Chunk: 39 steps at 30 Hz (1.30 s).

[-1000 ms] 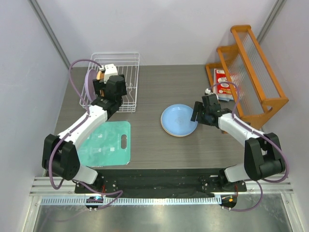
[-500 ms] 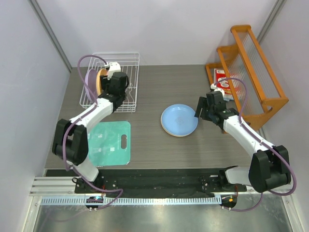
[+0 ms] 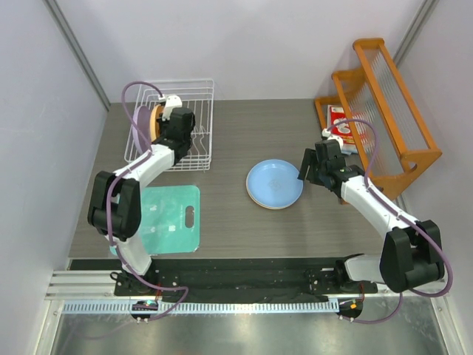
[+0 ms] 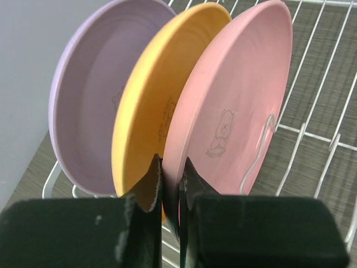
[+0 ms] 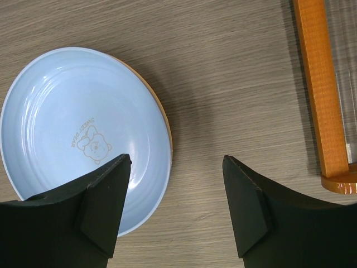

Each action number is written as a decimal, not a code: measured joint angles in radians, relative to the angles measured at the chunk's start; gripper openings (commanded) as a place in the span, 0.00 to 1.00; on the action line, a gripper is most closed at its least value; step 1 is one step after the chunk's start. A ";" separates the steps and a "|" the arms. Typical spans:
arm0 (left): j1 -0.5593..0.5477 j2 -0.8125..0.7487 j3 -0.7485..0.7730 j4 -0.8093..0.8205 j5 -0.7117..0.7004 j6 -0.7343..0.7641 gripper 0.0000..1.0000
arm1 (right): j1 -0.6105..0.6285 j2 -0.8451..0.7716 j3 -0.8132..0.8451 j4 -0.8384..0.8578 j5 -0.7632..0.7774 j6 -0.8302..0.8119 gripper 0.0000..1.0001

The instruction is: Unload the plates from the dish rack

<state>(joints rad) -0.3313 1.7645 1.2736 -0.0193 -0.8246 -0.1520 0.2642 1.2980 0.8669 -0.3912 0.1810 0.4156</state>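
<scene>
Three plates stand on edge in the white wire dish rack (image 4: 312,117): a lavender plate (image 4: 89,106), an orange plate (image 4: 150,95) and a pink plate (image 4: 234,100). My left gripper (image 4: 172,170) is shut on the near rim of the pink plate, one finger on each face. In the top view the dish rack (image 3: 196,100) sits at the back left with the left gripper (image 3: 171,118) inside it. A light blue plate (image 3: 274,182) lies flat on the table on top of a yellow-orange one. My right gripper (image 5: 175,162) hangs open over the light blue plate's (image 5: 67,128) right edge, holding nothing.
A teal cutting mat (image 3: 162,218) lies at the front left near the left arm's base. An orange wooden shelf rack (image 3: 384,111) stands at the back right with a red-and-white packet (image 3: 341,126) beside it. Its wooden foot (image 5: 318,84) is just right of the right gripper.
The left gripper reached further into the rack and shut on the pink plate's rim. The right arm drew back a little to the right of the blue plate and stayed open.
</scene>
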 measured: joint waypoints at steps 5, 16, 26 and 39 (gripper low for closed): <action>0.002 0.000 -0.001 0.006 -0.009 0.007 0.00 | 0.000 0.005 0.000 0.000 0.000 0.000 0.73; -0.087 0.000 -0.041 0.152 -0.156 0.174 0.00 | 0.000 0.005 0.000 0.000 0.000 0.000 0.73; -0.158 -0.031 -0.048 0.235 -0.283 0.323 0.00 | 0.000 -0.016 0.000 -0.003 0.000 0.000 0.73; -0.180 -0.358 0.000 -0.101 -0.133 0.088 0.00 | 0.000 -0.035 0.009 -0.009 -0.043 0.001 0.73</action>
<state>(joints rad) -0.5110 1.4063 1.2736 -0.1204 -0.9577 -0.0639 0.2646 1.2629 0.8757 -0.4004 0.1375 0.4168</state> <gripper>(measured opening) 0.078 0.728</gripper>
